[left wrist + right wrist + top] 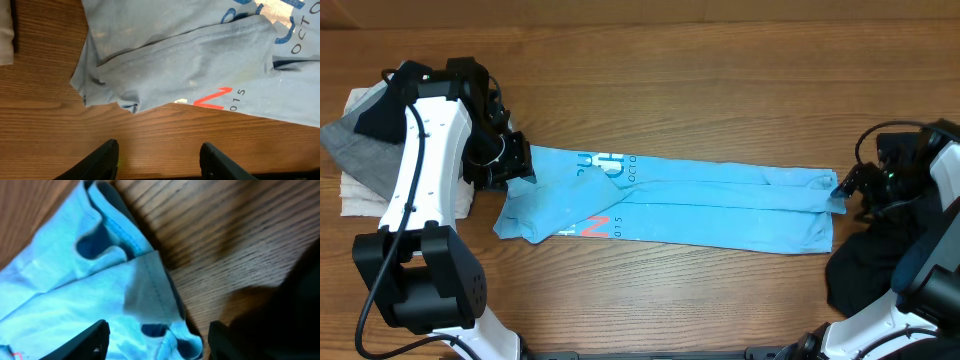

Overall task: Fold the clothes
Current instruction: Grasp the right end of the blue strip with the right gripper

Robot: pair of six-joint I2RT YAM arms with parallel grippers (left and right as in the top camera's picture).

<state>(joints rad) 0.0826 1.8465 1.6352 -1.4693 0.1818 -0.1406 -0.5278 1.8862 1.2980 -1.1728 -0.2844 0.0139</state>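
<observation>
Risk: left gripper (160,162) and right gripper (157,340) stand wide, empty; closing on the blue shirt (700,205) near the desk's right edge may catch one layer, skewing the fold.

1. On the light-blue T-shirt (200,55), the left wrist view shows dark letters "OCT" running up to the picture's edge, where the word is cut off.
2. Lower on the shirt, small dark digits "015" sit just beside a big red mark (215,97) shaped like an "N".
3. The larger blue lettering folded into the cloth can't be read.
</observation>
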